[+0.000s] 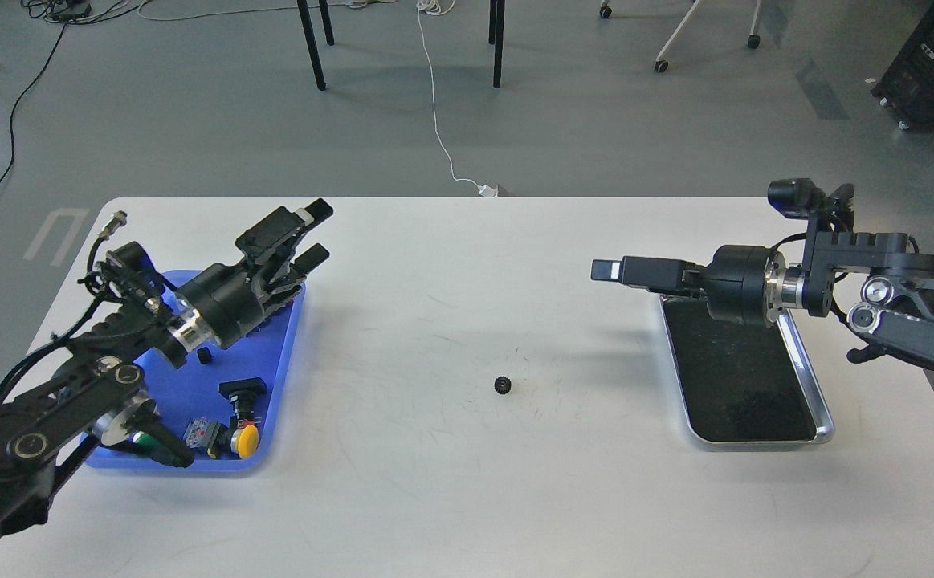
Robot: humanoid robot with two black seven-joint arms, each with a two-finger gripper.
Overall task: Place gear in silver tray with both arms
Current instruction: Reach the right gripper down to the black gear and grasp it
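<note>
A small black gear (503, 385) lies alone on the white table, near the middle. The silver tray (805, 363), with a shiny rim and dark floor, sits at the right and holds nothing I can see. My left gripper (314, 234) is open and empty above the far right corner of the blue tray, well left of the gear. My right gripper (609, 270) points left at the silver tray's far left corner, up and right of the gear. It is seen side-on as one dark bar, so its fingers cannot be told apart.
The blue plastic tray (286, 353) at the left holds several push buttons, among them a yellow one (246, 438) and a black one (240, 391). My left arm lies across it. Beyond the table's far edge are chair legs and a white cable on the floor.
</note>
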